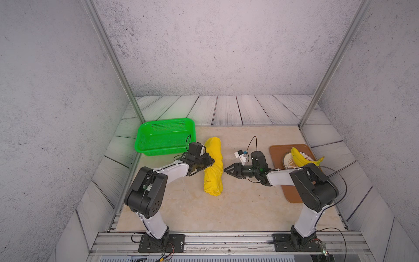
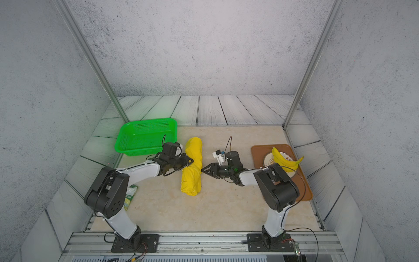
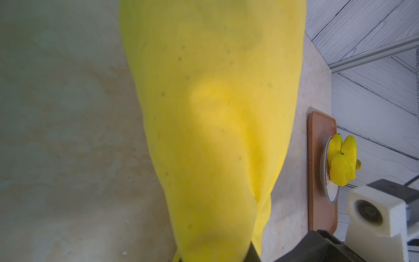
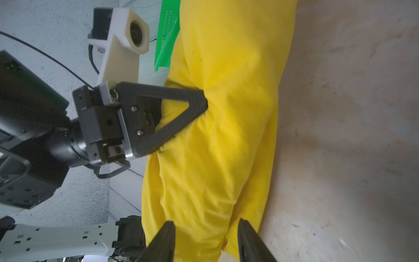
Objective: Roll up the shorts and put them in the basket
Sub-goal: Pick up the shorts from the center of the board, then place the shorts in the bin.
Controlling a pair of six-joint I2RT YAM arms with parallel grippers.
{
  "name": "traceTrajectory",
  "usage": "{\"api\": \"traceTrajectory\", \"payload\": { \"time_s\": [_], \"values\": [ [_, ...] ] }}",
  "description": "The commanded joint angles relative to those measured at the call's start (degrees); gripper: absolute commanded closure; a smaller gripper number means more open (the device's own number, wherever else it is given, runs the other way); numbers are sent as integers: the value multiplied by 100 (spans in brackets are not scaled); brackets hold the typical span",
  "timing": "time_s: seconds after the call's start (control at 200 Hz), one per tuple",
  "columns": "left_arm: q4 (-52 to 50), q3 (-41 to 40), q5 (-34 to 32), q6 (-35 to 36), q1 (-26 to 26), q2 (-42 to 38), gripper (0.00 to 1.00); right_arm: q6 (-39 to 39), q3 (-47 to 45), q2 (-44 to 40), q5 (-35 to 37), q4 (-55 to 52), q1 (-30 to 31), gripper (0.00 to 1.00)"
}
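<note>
**Desk** (image 1: 249,204): pale marble-look top. A small green packet (image 2: 131,197) lies at its near left edge, partly behind the left arm, visible in a top view.

**Shorts** (image 1: 213,179): bright yellow, mid-desk. They are wound into a plump log that lies lengthwise from near to far. No waistband, drawstring or label shows. The near end looks lumpier than the far one.

**Left tool** (image 4: 205,102): at the roll's left flank, about mid-length. Its jaws are closed on a pinch of the outer layer, and the fabric puckers around the tips in the right wrist view.

**Right tool** (image 1: 225,169): opposite, just beside the right flank. Its jaws are apart and grip nothing. Its fingertips (image 4: 169,231) stand either side of the roll's edge without biting it.

**Tray** (image 1: 275,154): brown, on the right side of the desk, well apart from the roll. It carries a plate (image 1: 286,160) with bananas (image 1: 301,158).

**Basket** (image 1: 166,121): green, perforated, at the far left, beyond the left tool.

**Step in hand (judged):** the rolling itself looks all but done, and this is the securing and finishing stage.

**Next move (judged):** the left tool needs to keep its hold and carry the roll towards the basket. The right tool is opening beside the opposite flank meanwhile, without bracing the log.
</note>
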Motion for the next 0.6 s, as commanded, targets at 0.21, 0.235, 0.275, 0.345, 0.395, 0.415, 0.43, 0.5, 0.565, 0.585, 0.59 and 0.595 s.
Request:
{"api": "traceTrajectory", "payload": {
  "time_s": [0.21,0.235,0.275,0.345,0.395,0.415,0.43,0.5,0.565,0.585,0.59,0.595],
  "values": [
    [-1145,1193,-17,649,431,-429,100,-673,-279,-833,370,-1021,-60,51],
    [-1180,1289,-52,643,497,-442,100,-685,-298,-881,377,-1053,-58,51],
    [-1208,1431,-93,646,612,-482,100,-715,-330,-941,395,-1105,-56,51],
    [-1168,1640,-158,647,849,-554,100,-759,-386,-1034,406,-1197,-58,51],
    [-1167,1821,-145,628,1051,-554,100,-785,-417,-1080,409,-1268,-55,51],
    [-1168,1905,-119,599,1129,-541,100,-802,-430,-1112,411,-1298,-57,51],
    [-1173,1967,-97,578,1213,-523,100,-815,-441,-1125,407,-1320,-54,51],
    [-1010,2212,52,376,1561,-421,100,-851,-480,-1196,413,-1409,-55,51],
    [-700,2495,355,85,1872,-228,100,-881,-488,-1229,410,-1492,-55,51],
    [-627,2613,437,-21,1950,-153,100,-892,-499,-1231,409,-1514,-36,51],
    [-611,2643,451,-40,1971,-132,100,-894,-498,-1240,407,-1522,-41,51],
    [-594,2671,471,-59,1999,-112,100,-895,-497,-1244,407,-1526,-43,51]
  ]
}}
